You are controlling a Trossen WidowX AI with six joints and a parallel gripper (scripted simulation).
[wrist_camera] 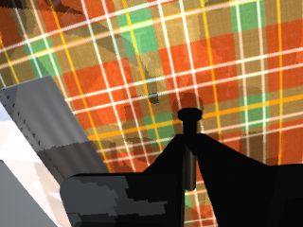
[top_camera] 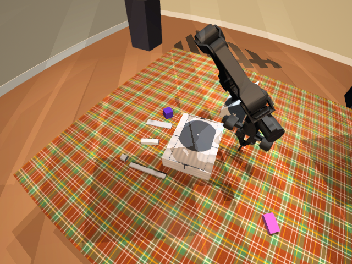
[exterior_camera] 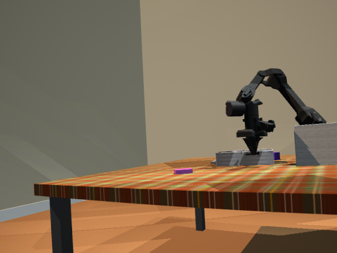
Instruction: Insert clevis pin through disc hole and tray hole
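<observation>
Pinched the clevis pin (exterior_camera: 248, 154) (wrist_camera: 189, 115) by its shank in the pincer (top_camera: 241, 146) (exterior_camera: 254, 152) (wrist_camera: 188, 140), nearly level above the bench (top_camera: 113, 213) (exterior_camera: 136, 190), beside the tray (top_camera: 170, 162) (exterior_camera: 226, 160) (wrist_camera: 57, 118). Saw the disc (top_camera: 186, 136) (wrist_camera: 14, 200) lying flat in there, unpinned. Farther out, spotted a purple cube (top_camera: 168, 113) (exterior_camera: 276, 156) beyond the tray from the exterior view's near bench edge, and a pink block (top_camera: 270, 223) (exterior_camera: 182, 171) closer to that edge.

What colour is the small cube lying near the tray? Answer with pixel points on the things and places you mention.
The small cube (top_camera: 168, 113) (exterior_camera: 276, 156) is purple; the top view shows it best.
</observation>
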